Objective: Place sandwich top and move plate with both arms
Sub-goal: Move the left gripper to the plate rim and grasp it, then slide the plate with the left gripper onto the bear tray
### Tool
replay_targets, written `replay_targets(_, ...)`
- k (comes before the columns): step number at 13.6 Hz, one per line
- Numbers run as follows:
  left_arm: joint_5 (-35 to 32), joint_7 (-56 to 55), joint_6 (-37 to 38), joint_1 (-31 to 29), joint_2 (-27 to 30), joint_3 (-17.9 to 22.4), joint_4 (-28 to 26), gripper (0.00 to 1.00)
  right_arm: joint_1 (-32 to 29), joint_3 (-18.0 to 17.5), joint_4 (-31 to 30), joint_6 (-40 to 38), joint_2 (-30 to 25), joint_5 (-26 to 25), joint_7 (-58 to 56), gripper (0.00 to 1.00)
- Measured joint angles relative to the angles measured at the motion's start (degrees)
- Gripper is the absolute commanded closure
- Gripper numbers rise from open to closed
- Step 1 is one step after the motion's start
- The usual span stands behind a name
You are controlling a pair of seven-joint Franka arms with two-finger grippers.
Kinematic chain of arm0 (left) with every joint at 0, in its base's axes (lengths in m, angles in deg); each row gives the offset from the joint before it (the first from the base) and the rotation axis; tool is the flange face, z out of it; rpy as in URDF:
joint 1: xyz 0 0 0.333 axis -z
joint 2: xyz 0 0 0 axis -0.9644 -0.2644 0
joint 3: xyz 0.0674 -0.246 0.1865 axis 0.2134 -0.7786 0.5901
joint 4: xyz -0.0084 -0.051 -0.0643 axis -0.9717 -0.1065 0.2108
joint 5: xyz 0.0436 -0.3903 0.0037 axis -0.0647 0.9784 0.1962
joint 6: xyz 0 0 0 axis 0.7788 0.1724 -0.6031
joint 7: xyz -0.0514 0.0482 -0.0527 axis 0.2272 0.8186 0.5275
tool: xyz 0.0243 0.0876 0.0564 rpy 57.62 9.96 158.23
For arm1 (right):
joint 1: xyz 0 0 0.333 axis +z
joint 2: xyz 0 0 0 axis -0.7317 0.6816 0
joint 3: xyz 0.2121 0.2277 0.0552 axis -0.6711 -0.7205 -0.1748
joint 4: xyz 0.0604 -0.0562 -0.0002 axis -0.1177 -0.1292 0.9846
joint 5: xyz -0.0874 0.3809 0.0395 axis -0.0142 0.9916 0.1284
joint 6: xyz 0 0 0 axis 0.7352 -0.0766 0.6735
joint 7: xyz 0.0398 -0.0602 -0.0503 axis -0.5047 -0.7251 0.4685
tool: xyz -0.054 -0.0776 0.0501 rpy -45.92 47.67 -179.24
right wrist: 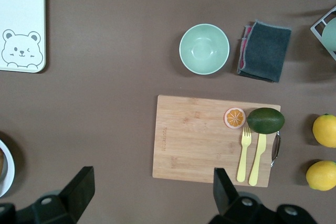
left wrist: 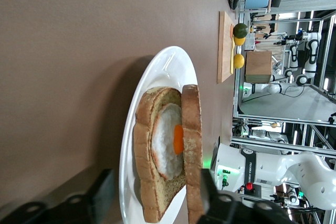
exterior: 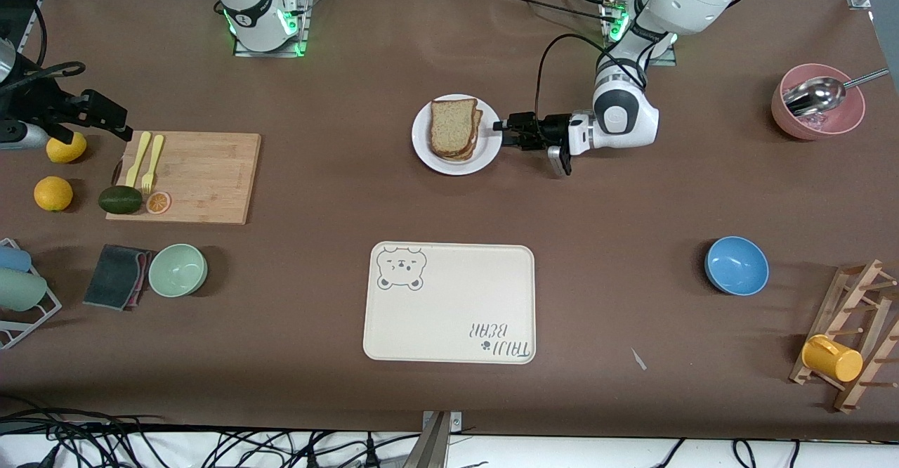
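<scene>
Bread comes first in the front view: the sandwich top (exterior: 453, 125) already lies on the stack on the plate (exterior: 421, 146), so the placing step looks done. What is left is moving the plate with both arms. The plate stands a little toward twelve o'clock of the bench's middle, with the cream tray (exterior: 449, 303) well apart from it at its six o'clock. The left pincer (exterior: 500, 131) lies low and level at the plate's three o'clock, its tips right at the rim. The right pincer (exterior: 116, 122) is well away toward nine o'clock, high over bare bench beside the cutting board (exterior: 204, 173). By my reckoning it has yet to come to the plate. In the left wrist view the sandwich top (left wrist: 191, 145) rests tilted over the darker slice (left wrist: 144, 145) with the fried egg (left wrist: 168, 140), and a gap shows between them at one end. The left pincer (left wrist: 156, 179) has its fingers (left wrist: 102, 192) apart, one under the plate (left wrist: 168, 72) rim and one over it by the bread. They do not yet press on the rim. In the right wrist view the right pincer (right wrist: 152, 182) is spread wide and holds nothing, above bare bench beside the cutting board (right wrist: 210, 135). Only a sliver of the plate (right wrist: 5, 166) shows at that picture's edge.
</scene>
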Motion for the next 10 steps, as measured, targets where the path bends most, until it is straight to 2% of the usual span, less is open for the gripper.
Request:
replay_targets(4, 0.97, 0.34, -1.81, 1.12, -0.34, -0.01, 0.11, 0.37, 0.00, 0.00, 0.00, 0.00, 0.00, 0.00, 0.00, 0.00)
replay_targets(5, 1.23, 0.47, -1.97, 1.34, -0.54, -0.03, 0.22, 0.40, 0.00, 0.00, 0.00, 0.00, 0.00, 0.00, 0.00, 0.00)
replay_targets(7, 1.36, 0.61, -2.19, 1.76, -0.94, -0.03, 0.59, 0.55, 0.00, 0.00, 0.00, 0.00, 0.01, 0.00, 0.00, 0.00)
replay_targets(10, 1.43, 0.93, -2.55, 2.38, -1.55, -0.03, 0.94, 0.55, 0.00, 0.00, 0.00, 0.00, 0.02, 0.00, 0.01, 0.00)
